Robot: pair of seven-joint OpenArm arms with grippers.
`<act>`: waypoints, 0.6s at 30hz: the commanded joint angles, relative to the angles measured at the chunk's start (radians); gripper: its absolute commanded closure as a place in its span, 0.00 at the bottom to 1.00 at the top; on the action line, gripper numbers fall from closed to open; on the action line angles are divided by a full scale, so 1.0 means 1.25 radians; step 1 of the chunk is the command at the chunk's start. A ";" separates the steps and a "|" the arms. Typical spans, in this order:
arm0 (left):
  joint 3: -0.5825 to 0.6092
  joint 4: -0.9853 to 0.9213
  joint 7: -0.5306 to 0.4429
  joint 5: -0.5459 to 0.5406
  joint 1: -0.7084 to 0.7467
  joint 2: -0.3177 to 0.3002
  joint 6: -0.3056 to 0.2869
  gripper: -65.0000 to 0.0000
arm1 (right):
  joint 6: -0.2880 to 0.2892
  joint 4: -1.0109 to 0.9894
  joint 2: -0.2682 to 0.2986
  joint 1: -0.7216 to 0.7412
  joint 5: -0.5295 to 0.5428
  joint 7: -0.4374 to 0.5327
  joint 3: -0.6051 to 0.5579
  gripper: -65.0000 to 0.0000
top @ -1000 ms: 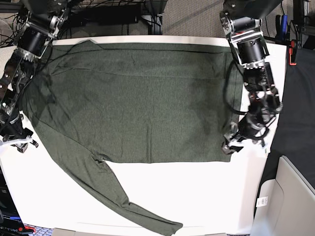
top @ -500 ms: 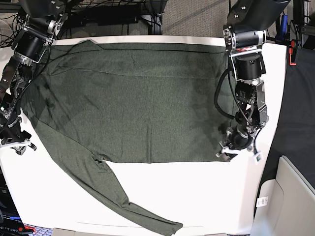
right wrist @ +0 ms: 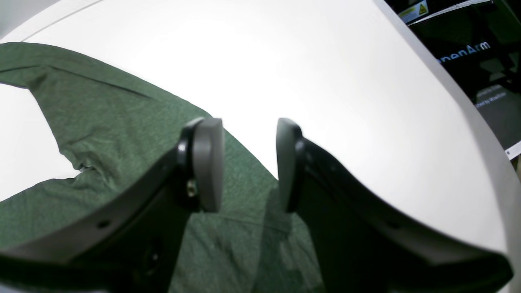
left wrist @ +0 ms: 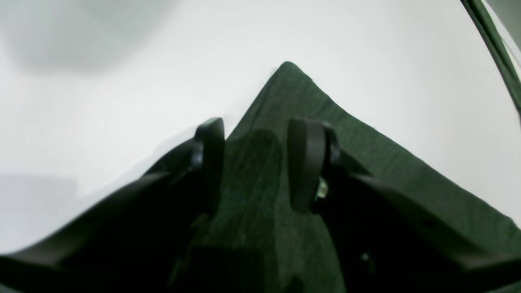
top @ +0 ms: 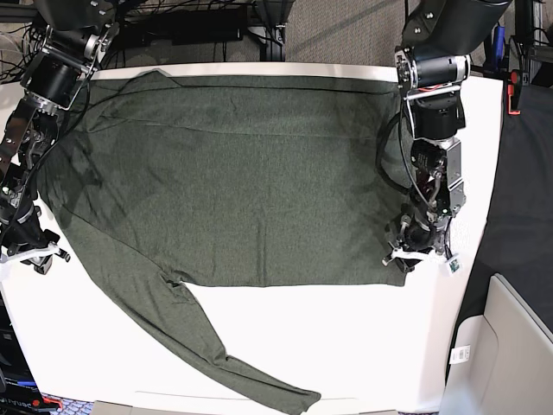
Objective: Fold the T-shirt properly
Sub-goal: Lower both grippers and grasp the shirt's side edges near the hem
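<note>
The dark olive T-shirt [top: 233, 173] lies spread flat on the white table [top: 346, 346], one long sleeve [top: 233, 367] trailing to the front edge. My left gripper [top: 404, 258] hovers at the shirt's front right corner. In the left wrist view this gripper [left wrist: 256, 162] is open, its fingers [left wrist: 307, 162] straddling the pointed corner [left wrist: 287, 77] of fabric. My right gripper [top: 36, 255] sits at the shirt's left edge. Seen from the right wrist, it [right wrist: 248, 162] is open above the fabric edge [right wrist: 122, 122], holding nothing.
A grey bin [top: 510, 346] stands off the table's front right corner. Cables and arm mounts crowd the back edge [top: 259, 35]. A dark panel with lettering [right wrist: 468, 53] lies beyond the table edge in the right wrist view.
My left arm has swung inward, bringing its gripper down over the shirt's front right corner. The right gripper has barely shifted. The shirt has not moved.
</note>
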 commanded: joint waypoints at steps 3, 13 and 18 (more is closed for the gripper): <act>0.002 0.001 0.021 0.005 -0.014 -0.001 0.009 0.61 | 0.004 0.016 0.014 0.020 0.007 0.019 0.004 0.66; 0.149 0.058 0.056 0.006 0.016 -0.002 0.008 0.62 | 0.004 0.016 0.014 0.022 0.007 0.019 0.005 0.66; 0.200 0.061 0.053 0.008 0.020 -0.007 0.008 0.77 | 0.005 0.016 0.014 0.022 0.007 0.020 0.006 0.66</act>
